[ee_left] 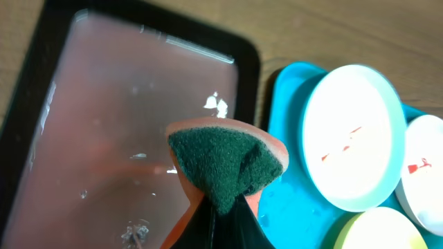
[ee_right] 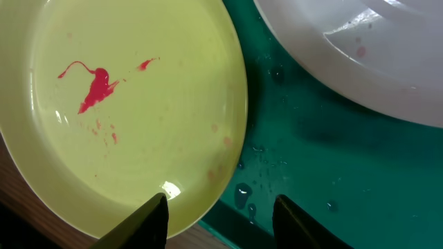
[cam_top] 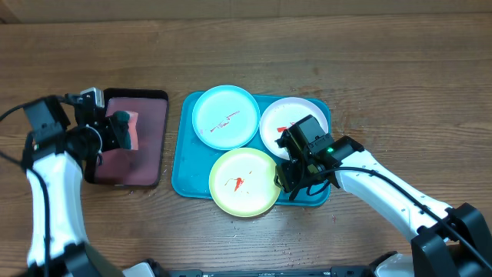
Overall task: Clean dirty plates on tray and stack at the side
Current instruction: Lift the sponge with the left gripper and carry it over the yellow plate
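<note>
One large teal-blue rectangular plastic tray (cam_top: 183, 171), rounded corners, raised rim. It lies at the centre of the overhead frame on a brown wooden table (cam_top: 384, 54). The right wrist view shows water droplets (ee_right: 243, 191) on its floor.

One round light blue plastic plate (cam_top: 225, 115), in the upper left of the tray. It has a thin red smear at its middle.

One round white plastic plate (cam_top: 280, 115), in the upper right of the tray. It has a red mark near its middle, and its lower right part is hidden under the right arm.

One round light green plastic plate (cam_top: 244, 181), in the lower middle of the tray. It has a red smear at centre, and its lower edge overhangs the tray's near rim. The three plates lie close together; whether their rims touch cannot be told.

One smaller black rectangular tray with pinkish-red inside (cam_top: 150, 158), left of the teal-blue tray, just beside it and apart. The left wrist view shows a wet sheen on its floor.

One sponge (ee_left: 225, 162), dark green scouring face on an orange-pink body. It is held above the black tray, left of centre in the overhead frame.

Left gripper (cam_top: 117, 131): clenched on the sponge, over the black tray's upper part.

Right gripper (ee_right: 221, 218): at the lower right of the tray, between the white and green plates. Its fingers (ee_right: 149, 221) are spread and grasp nothing. One finger is over the green plate's edge and the other over the bare tray floor, with the plate's rim lying between them. Contact with the plate cannot be told.
</note>
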You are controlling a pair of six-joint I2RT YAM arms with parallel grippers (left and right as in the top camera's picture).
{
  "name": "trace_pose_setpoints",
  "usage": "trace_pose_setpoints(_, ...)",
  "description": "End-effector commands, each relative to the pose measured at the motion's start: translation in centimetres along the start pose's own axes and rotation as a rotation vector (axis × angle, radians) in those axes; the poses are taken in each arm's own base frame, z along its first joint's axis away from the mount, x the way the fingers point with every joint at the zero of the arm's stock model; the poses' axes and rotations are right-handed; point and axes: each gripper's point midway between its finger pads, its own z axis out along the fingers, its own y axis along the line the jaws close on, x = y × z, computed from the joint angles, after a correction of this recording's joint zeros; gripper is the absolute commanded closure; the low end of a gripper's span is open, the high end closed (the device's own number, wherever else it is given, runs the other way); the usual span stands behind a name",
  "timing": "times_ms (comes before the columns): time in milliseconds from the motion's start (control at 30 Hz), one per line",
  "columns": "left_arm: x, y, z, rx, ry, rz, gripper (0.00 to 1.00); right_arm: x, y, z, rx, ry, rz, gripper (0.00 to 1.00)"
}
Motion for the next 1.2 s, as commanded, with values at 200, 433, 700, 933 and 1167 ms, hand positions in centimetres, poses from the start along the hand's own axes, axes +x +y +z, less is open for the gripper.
trace_pose_setpoints(200, -1.0, -1.2, -1.6, 0.038, -0.216, 0.012, 0.96, -0.9, 0.6, -0.4, -0.012, -0.020, -0.053, 0.50)
trace_pose_setpoints(433, -2.4, -0.8, -0.2, 0.064, -0.253, 0.036, 0.96, -0.9, 0.6, -0.4, -0.012, -0.020, -0.081, 0.52)
trace_pose_setpoints(700, -2.2, -0.6, 0.8, 0.092, -0.237, 0.026, 0.96, -0.4, 1.0, 0.5, -0.011, 0.007, -0.115, 0.52)
trace_pose_setpoints(933, -2.1, -0.9, 0.8, 0.107, -0.233, 0.026, 0.96, -0.3, 0.6, 2.0, -0.005, 0.040, -0.109, 0.52)
trace_pose_setpoints(1167, -1.8, -0.9, 0.9, 0.108, -0.222, 0.019, 0.96, 0.0, 0.0, 3.5, 0.002, 0.076, -0.097, 0.52)
